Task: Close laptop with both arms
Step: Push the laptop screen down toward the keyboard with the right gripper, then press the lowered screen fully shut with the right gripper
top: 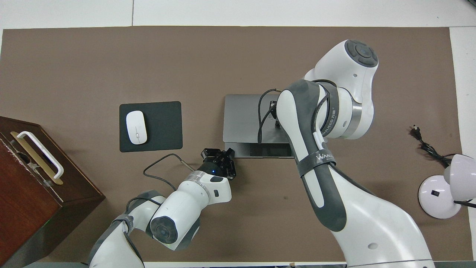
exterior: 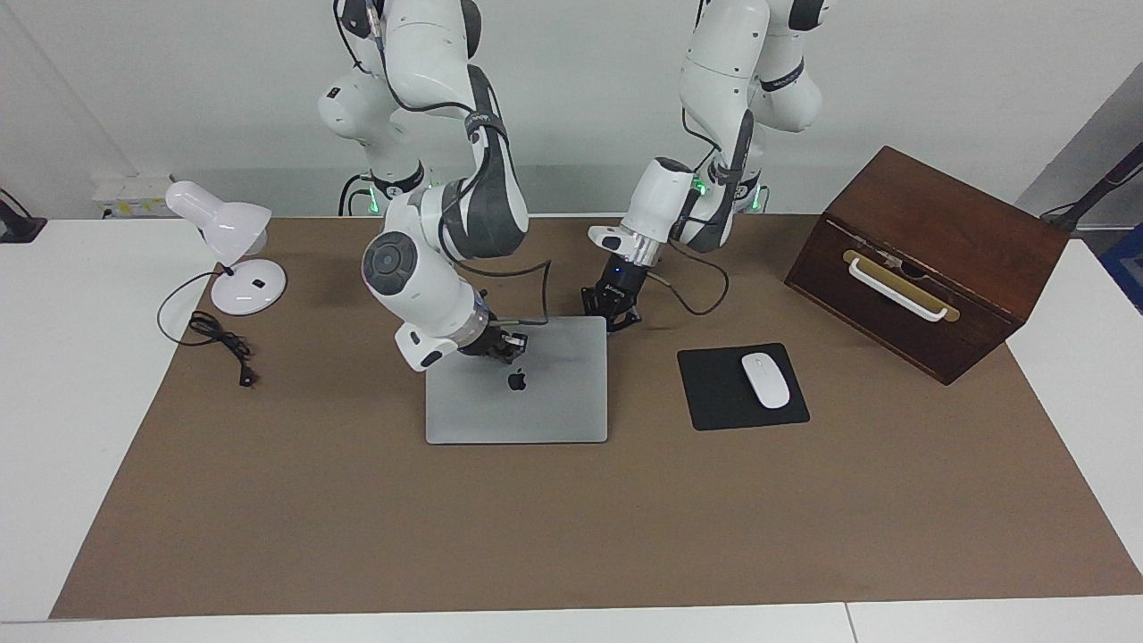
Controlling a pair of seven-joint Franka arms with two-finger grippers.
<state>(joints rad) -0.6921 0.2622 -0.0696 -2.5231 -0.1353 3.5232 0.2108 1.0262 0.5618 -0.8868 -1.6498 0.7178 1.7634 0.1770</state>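
Silver-grey metal is sitting in the middle of both views: the laptop [exterior: 536,402] [top: 241,119] is lying on the brown mat [exterior: 536,536], its lid with the black apple logo facing up toward the high facing camera. In the overhead view a dark strip is showing along the laptop's edge nearest the robots, below the lid, so the lid is looking lowered but not quite flat.

The right gripper [exterior: 502,344] is reaching down from the top of the facing view and is sitting over the lid, well in from the edge nearest the robots, just above the logo in the frame, seemingly touching it. The arm's own bulk is hiding it from overhead, and whether it is shut or open cannot be told.

The left gripper [exterior: 612,308] [top: 219,160] is pointing down just beside the laptop's corner nearest the robots, at the left arm's end of the lid, overlapping the corner as seen from overhead. It is holding nothing, but whether it is shut or open cannot be told either.

Beside the laptop, toward the left arm's end, a white mouse [exterior: 766,379] [top: 136,127] is lying on a black mouse pad [exterior: 714,402] [top: 163,126], with a wooden box [exterior: 929,259] past it. A white lamp [exterior: 228,232] is standing toward the right arm's end.
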